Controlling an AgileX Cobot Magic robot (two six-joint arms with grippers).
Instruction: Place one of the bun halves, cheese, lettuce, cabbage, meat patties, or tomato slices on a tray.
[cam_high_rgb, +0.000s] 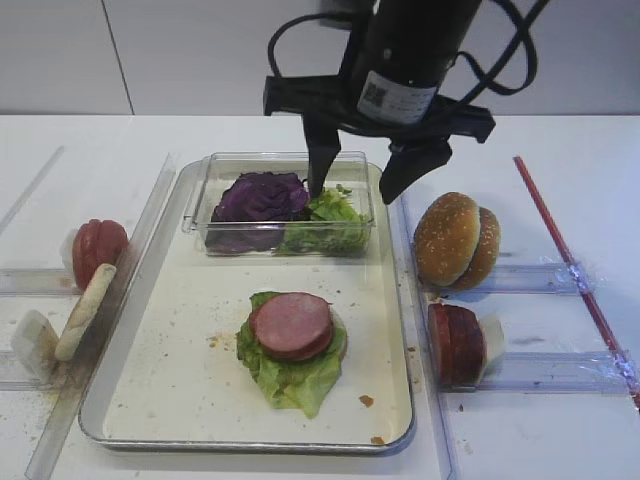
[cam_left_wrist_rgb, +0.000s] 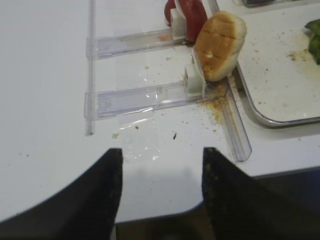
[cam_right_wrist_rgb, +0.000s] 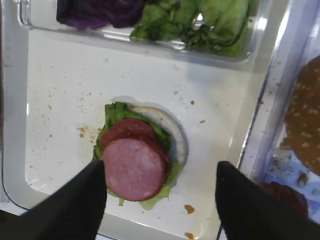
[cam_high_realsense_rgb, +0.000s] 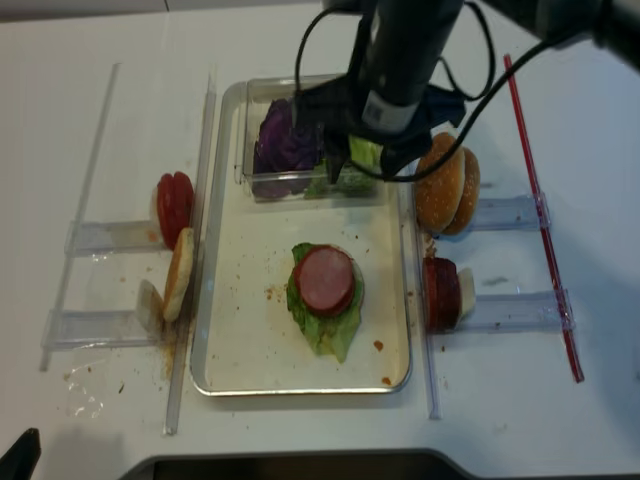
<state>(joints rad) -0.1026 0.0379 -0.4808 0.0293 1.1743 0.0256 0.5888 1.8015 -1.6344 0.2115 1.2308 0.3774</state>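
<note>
On the metal tray (cam_high_rgb: 170, 380) lies a stack: a lettuce leaf (cam_high_rgb: 295, 380), a pale bun half (cam_right_wrist_rgb: 176, 134) and meat patties (cam_high_rgb: 291, 324) on top. My right gripper (cam_high_rgb: 352, 192) hangs open and empty above the tray's back, by the clear box. In the right wrist view its fingers flank the patty stack (cam_right_wrist_rgb: 135, 169) from well above. Down at the table's front left edge my left gripper (cam_left_wrist_rgb: 162, 151) is open, nothing in it. I see no cheese.
The clear box holds purple cabbage (cam_high_rgb: 260, 197) and lettuce (cam_high_rgb: 330, 222). Right racks carry a sesame bun (cam_high_rgb: 455, 240) and more patties (cam_high_rgb: 455, 343). Left racks carry tomato slices (cam_high_rgb: 98, 248) and a bun half (cam_left_wrist_rgb: 219, 45). A red rod (cam_high_rgb: 570, 260) lies far right.
</note>
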